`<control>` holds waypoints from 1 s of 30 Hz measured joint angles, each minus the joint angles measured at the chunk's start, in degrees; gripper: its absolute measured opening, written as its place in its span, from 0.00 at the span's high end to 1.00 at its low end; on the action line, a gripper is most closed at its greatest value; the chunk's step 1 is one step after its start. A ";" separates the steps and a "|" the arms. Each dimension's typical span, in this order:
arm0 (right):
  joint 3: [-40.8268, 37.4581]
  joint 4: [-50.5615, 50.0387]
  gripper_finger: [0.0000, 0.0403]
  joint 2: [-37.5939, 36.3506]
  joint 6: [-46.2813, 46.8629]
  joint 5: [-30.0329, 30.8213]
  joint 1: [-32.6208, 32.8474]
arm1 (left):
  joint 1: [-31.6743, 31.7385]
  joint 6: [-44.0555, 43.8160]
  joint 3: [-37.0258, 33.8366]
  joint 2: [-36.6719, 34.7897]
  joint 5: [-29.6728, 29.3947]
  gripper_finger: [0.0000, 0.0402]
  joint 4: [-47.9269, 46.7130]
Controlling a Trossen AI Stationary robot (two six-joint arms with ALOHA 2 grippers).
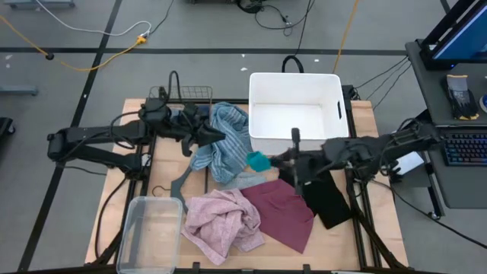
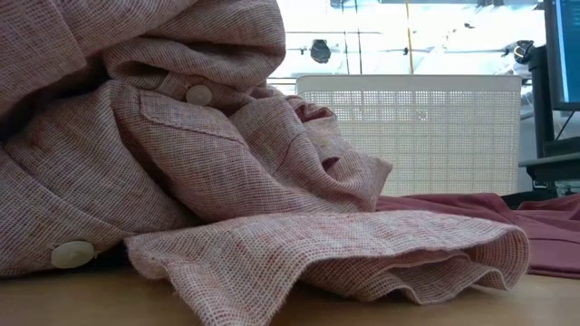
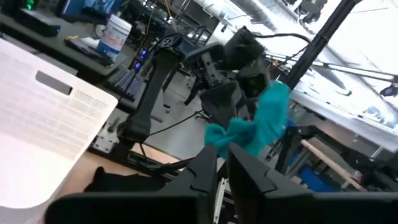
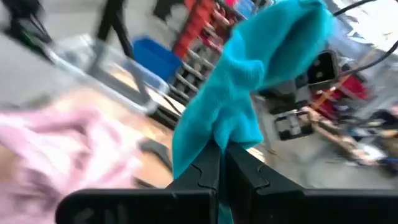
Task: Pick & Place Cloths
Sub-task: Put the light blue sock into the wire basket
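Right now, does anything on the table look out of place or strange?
Mostly an ordinary laundry jumble. One odd item: a grey hanger lies among the cloths, partly under the blue-striped towel. The pink cloth sits heaped so close to the low camera that it blocks most of that view. The right gripper holds the teal piece.

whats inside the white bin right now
The white bin looks empty: only its bare floor shows from above. The teal cloth is outside it, pinched in the right gripper.

Robotics lab: floor cables (image 1: 91, 34), keyboard (image 1: 464, 147), metal shelving (image 4: 199, 37).
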 joint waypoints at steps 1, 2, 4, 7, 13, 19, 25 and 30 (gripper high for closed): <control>1.06 -0.99 0.99 1.16 -2.50 1.89 -0.09 | 0.00 -0.75 0.00 0.44 -0.01 0.86 0.40; 2.05 -1.69 0.99 2.29 -5.09 3.44 -0.10 | 0.01 -1.29 0.00 0.92 -0.02 0.83 0.76; 3.60 -2.07 0.99 4.18 -10.84 6.52 -0.10 | 0.05 -2.69 0.00 1.65 -0.11 0.78 0.61; 5.08 -1.91 0.99 6.56 -19.33 11.29 -0.08 | 0.04 -4.46 0.00 2.67 -0.17 0.70 0.94; 5.22 0.06 0.99 9.62 -35.54 21.44 -0.04 | 0.02 -7.45 0.00 3.92 -0.15 0.58 2.50; 5.22 12.36 0.99 12.21 -46.17 23.32 -0.04 | -0.59 -8.21 0.02 5.71 -0.25 0.49 3.17; 5.22 20.78 0.99 14.12 -51.62 23.32 -0.01 | -1.42 -8.10 0.04 7.71 -0.84 0.42 4.77; 5.22 21.11 0.99 15.70 -53.50 23.49 -0.01 | -1.78 -8.01 0.02 9.49 -1.02 0.40 10.87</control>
